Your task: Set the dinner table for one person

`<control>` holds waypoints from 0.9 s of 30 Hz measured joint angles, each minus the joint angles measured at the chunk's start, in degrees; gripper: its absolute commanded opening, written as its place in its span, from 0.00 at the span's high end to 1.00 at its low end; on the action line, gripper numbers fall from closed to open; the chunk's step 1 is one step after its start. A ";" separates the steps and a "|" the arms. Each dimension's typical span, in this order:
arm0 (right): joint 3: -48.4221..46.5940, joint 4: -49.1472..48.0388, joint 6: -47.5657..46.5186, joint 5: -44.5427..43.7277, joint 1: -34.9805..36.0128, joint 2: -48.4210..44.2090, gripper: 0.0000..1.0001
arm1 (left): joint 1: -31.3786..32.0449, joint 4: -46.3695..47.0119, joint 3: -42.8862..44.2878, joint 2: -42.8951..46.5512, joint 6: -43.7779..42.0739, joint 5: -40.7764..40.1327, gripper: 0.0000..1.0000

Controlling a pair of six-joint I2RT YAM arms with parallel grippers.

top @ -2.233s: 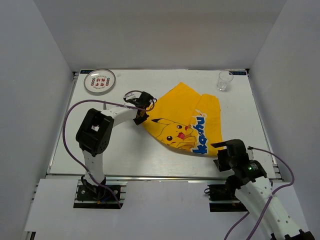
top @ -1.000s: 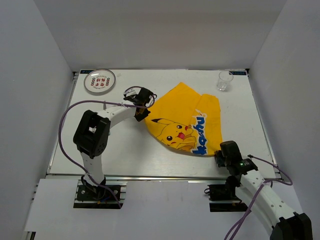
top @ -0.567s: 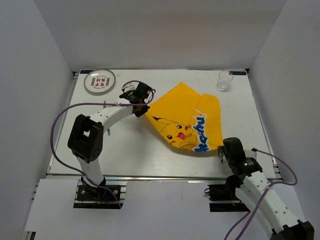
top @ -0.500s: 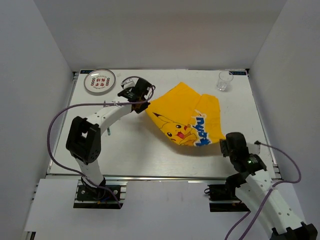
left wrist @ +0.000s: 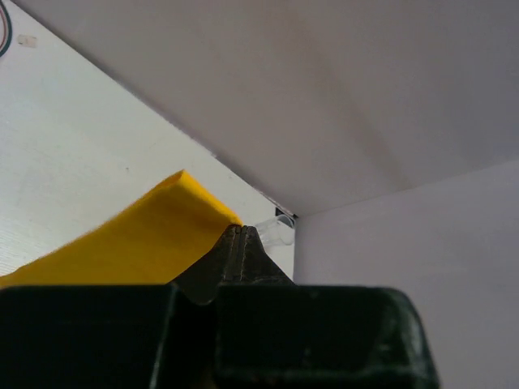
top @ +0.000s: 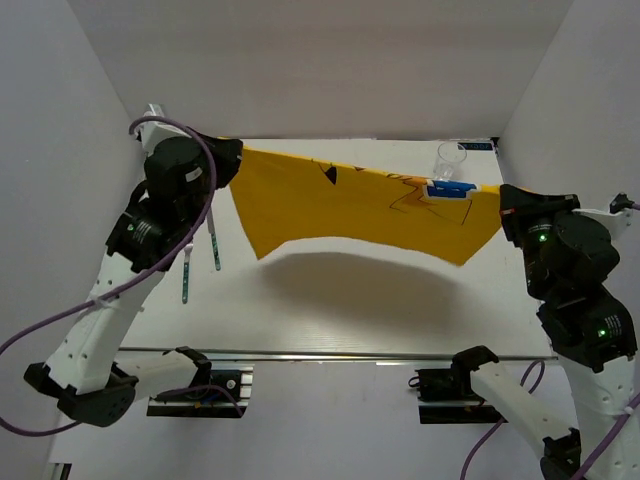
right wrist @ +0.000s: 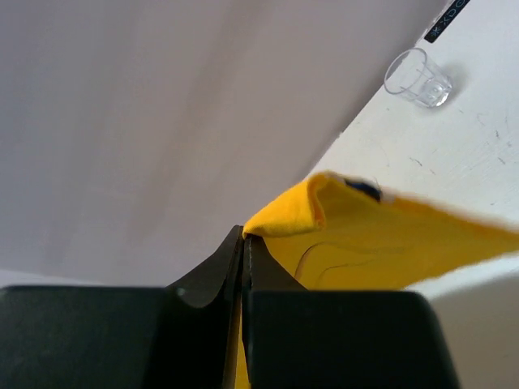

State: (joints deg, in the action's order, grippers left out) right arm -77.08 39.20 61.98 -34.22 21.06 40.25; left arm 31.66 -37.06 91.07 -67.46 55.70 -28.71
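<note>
Yellow printed cloth placemat (top: 350, 205) hangs stretched in the air between the two arms, sagging in the middle. Below it lies the large white rectangular dinner table (top: 330, 300), which runs from the metal front rail (top: 330, 351) to the far wall. The left gripper (left wrist: 238, 231) is clenched on the cloth's left corner. The right gripper (right wrist: 245, 235) is clenched on its right corner, fingers pinched flat together over the fabric. A small clear glass cup (top: 450, 160) stands at the tabletop's far right corner, showing just past the cloth's upper edge in the top view. The table itself is rigid and fixed, with nothing to grasp; it only receives things. The cloth looks light, limp and prone to folding, so corner grips with tension between them seem the right hold. Lowering it should probably keep clear of the fragile glass.
</note>
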 measured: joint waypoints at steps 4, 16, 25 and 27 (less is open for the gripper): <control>-0.20 1.25 -4.09 1.97 0.00 0.92 1.00 | 0.07 0.20 0.48 1.99 -0.52 1.46 1.00; -5.68 -1.27 -14.86 8.96 -0.24 17.86 1.00 | -1.31 -0.33 2.99 -10.75 -3.48 6.34 1.00; -25.14 -5.70 -22.82 17.84 -4.76 41.46 1.00 | -5.35 0.28 28.09 -36.11 -12.00 8.28 1.00; -32.46 -7.96 -24.57 21.75 -6.40 47.34 1.00 | -6.21 1.92 28.94 -37.31 -13.79 9.01 1.00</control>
State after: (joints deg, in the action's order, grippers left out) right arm -109.54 31.24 37.41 -12.47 14.66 87.59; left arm 25.45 -35.14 120.01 -104.77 41.91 -19.70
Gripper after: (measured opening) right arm 0.016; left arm 0.025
